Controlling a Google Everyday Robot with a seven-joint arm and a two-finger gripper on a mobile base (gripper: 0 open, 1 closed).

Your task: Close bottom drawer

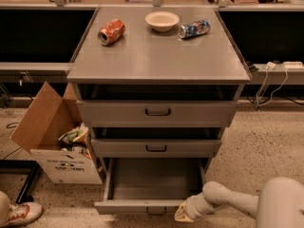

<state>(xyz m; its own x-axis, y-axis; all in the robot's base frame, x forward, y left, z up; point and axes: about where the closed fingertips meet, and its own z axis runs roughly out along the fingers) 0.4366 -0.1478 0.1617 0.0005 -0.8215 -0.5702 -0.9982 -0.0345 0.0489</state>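
Bottom drawer (153,185) is the lowest of three in the grey metal cabinet (156,56) and sits at floor level, pulled well out toward the camera. Flat grey front panel, shorter than the fronts above it. Small dark loop handle (156,212) at the centre of the front. Tray is plain grey with nothing visible inside; the back part is in shadow under the middle drawer (156,147).

The middle drawer and top drawer (156,112) each stick out slightly, with a dark gap above each. The top front is the tallest.

Gripper (182,216) is low at the bottom right, right at the right end of the bottom drawer's front panel. It looks to be touching or just beside the panel; cannot tell which. Cannot tell its grip state either. The pale arm (232,203) runs in from the lower right corner.

On the cabinet top:
- a red can (111,32) lying on its side, left
- a cream bowl (162,20) upright, at back centre
- a blue can (194,28) on its side, just right of the bowl

An open cardboard box (50,137) with trash stands on the speckled floor (256,151), just left of the cabinet. A shoe (19,213) is at the bottom left corner.
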